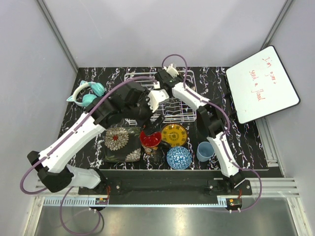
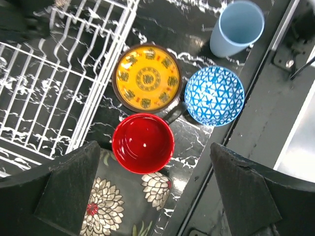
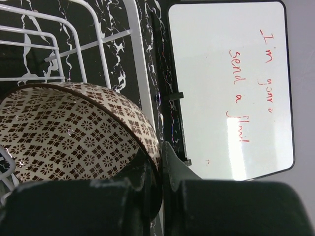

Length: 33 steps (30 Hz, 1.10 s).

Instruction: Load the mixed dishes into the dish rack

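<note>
Your right tool [image 3: 160, 160] is clamped on the rim of the brown-mesh bowl [image 3: 74, 132], holding it on edge at the dish rack [image 3: 140, 59], on the side nearest the whiteboard [image 3: 226, 88]. Whether the bowl touches the wires is unclear. Ease it down between upright tines before releasing, so it leans rather than rolls.

Your left tool [image 2: 155, 172] hangs with its fingers wide apart above the red bowl [image 2: 142, 142]. The yellow patterned plate [image 2: 146, 78], blue patterned bowl [image 2: 214, 96], light-blue cup [image 2: 238, 27] and floral plate [image 2: 123, 206] wait on the worktop beside the rack. Both arms crowd the rack, so watch for contact.
</note>
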{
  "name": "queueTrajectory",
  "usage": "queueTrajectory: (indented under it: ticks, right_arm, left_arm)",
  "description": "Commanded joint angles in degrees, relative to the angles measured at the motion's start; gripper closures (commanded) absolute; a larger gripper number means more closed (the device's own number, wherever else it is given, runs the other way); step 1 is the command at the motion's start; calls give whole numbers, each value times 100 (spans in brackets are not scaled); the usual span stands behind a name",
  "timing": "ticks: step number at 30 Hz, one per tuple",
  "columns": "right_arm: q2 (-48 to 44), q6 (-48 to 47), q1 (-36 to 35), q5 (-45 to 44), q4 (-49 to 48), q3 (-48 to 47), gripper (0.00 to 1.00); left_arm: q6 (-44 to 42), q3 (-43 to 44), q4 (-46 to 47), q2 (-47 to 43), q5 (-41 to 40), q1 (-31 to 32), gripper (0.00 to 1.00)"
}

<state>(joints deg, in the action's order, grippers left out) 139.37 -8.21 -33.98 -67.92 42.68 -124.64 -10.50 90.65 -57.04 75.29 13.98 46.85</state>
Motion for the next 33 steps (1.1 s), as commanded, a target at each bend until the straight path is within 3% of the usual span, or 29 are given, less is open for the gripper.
queueTrajectory:
  ticks: [1, 3, 4, 5, 11, 15, 18, 21, 22, 24, 26, 29, 33]
  right_arm:
    - [46, -58, -48, -55, -234, -69, 80]
    - [12, -14, -74, 33, -181, -60, 50]
    - [-24, 21, -83, 68, -155, -60, 7]
    - [-59, 38, -83, 147, -85, -69, 0]
    - [-507, 548, -92, 402, 679, -473, 0]
    - [-1464, 785, -65, 428, 1083, -596, 0]
    - [-1895, 1531, 57, 596, 2076, -1237, 0]
    - [-2562, 2557, 347, 648, 2972, -1151, 0]
    - [-2799, 3309, 444, 744, 3192, -976, 0]
    - [-3782, 3763, 663, 1131, 3055, 172, 0]
    - [-4938, 3749, 673, 1507, 2059, 1731, 0]
    - [-6031, 4028, 717, 1877, 1570, 3011, 0]
    - [-6580, 4003, 752, 1941, 1507, 3621, 0]
  left_arm:
    - [-171, -162, 280, 267, -255, 70, 1]
    - [-224, -179, 395, 346, -238, 96, 1]
    - [-233, -171, 421, 364, -238, 105, 1]
    - [-233, -179, 508, 416, -238, 96, 1]
    - [-277, -443, 834, 574, -141, 123, 1]
    - [-268, -469, 931, 733, -71, 324, 1]
    - [-355, -408, 984, 970, -123, 474, 1]
    - [-583, -338, 1089, 1321, -569, 658, 1]
    - [-628, -303, 1089, 1566, -719, 711, 1]
    - [-803, -372, 1150, 1743, -1027, 869, 1]
    - [-874, -530, 1352, 1884, -1064, 966, 1]
    - [-945, -794, 1581, 2016, -1116, 1132, 1]
    - [-1243, -1049, 1810, 2069, -1537, 1633, 1]
